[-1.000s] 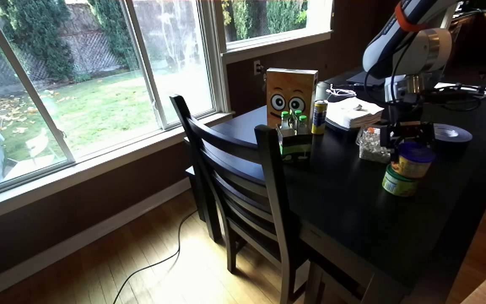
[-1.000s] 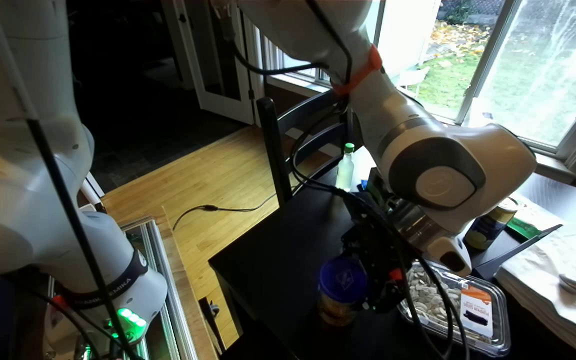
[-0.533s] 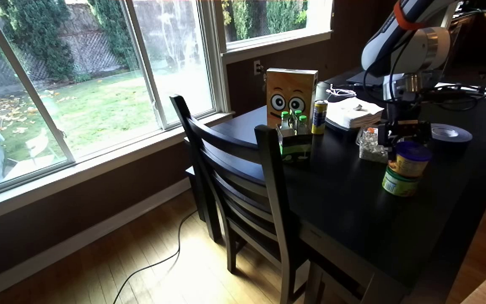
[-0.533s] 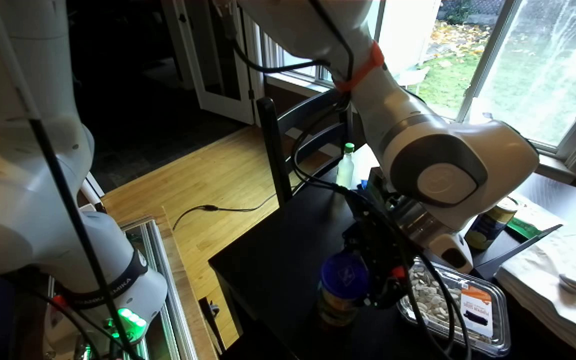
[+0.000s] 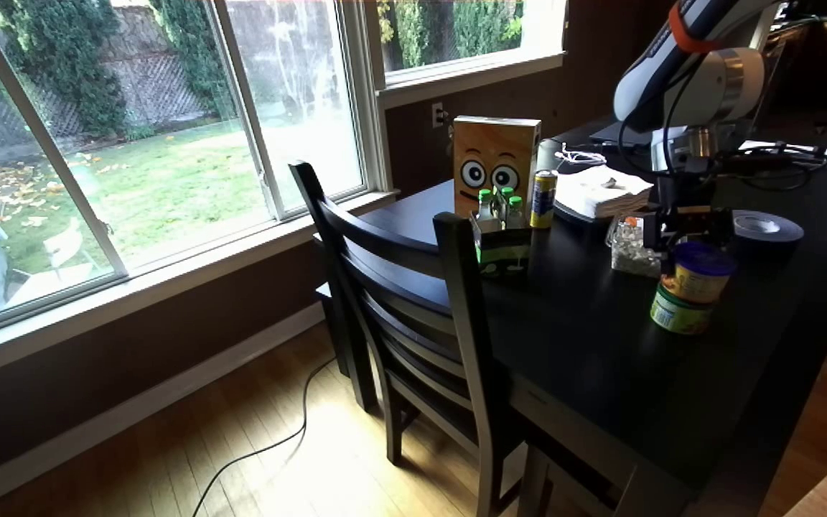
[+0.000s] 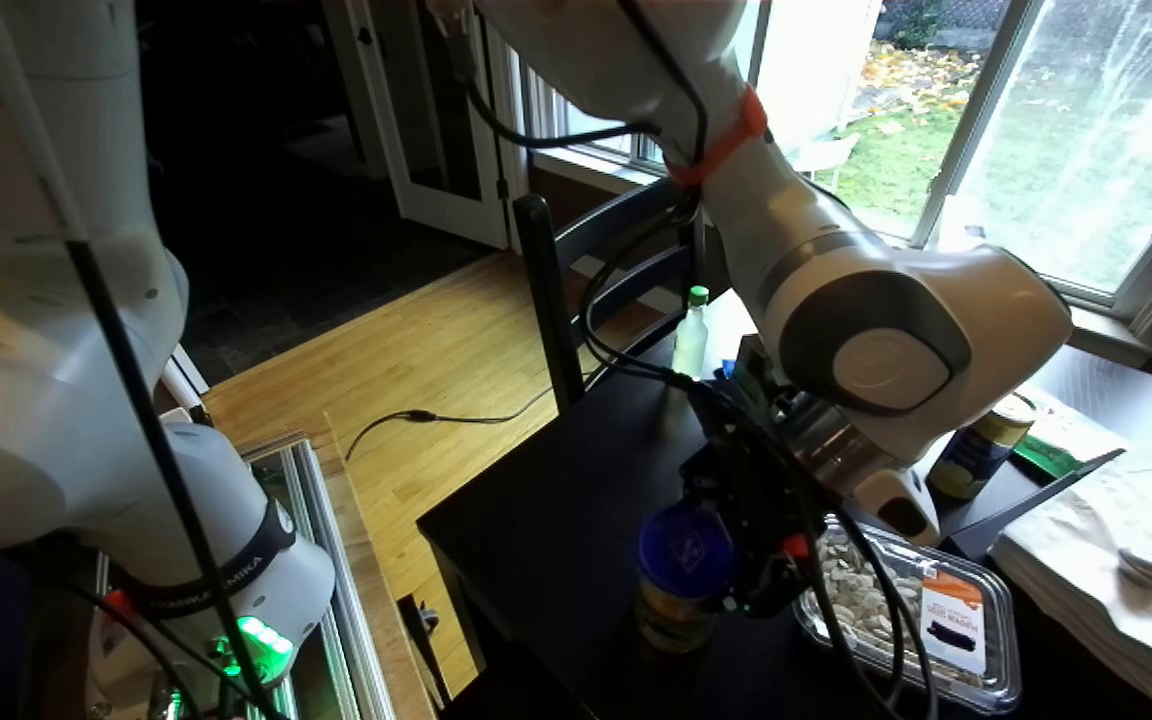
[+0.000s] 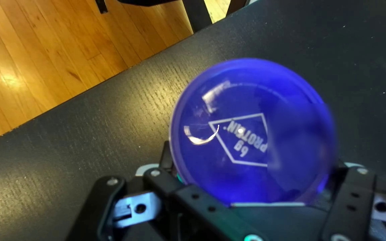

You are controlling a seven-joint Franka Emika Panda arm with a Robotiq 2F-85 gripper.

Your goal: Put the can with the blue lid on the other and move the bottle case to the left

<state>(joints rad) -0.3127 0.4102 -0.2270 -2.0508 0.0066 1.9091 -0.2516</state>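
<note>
Blue-lidded can (image 5: 701,274), clamped in the hand (image 7: 253,164), above green-lidded can (image 5: 679,313), contact unclear

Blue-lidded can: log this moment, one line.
tool: gripping blue-lidded can | position: over green-lidded can, contact unclear | bottle case: upright, unheld

The blue-lidded can (image 5: 699,276) seems yellowish, the other (image 5: 679,314) green.

Slight shift of blue-lidded can (image 5: 698,282)
</note>
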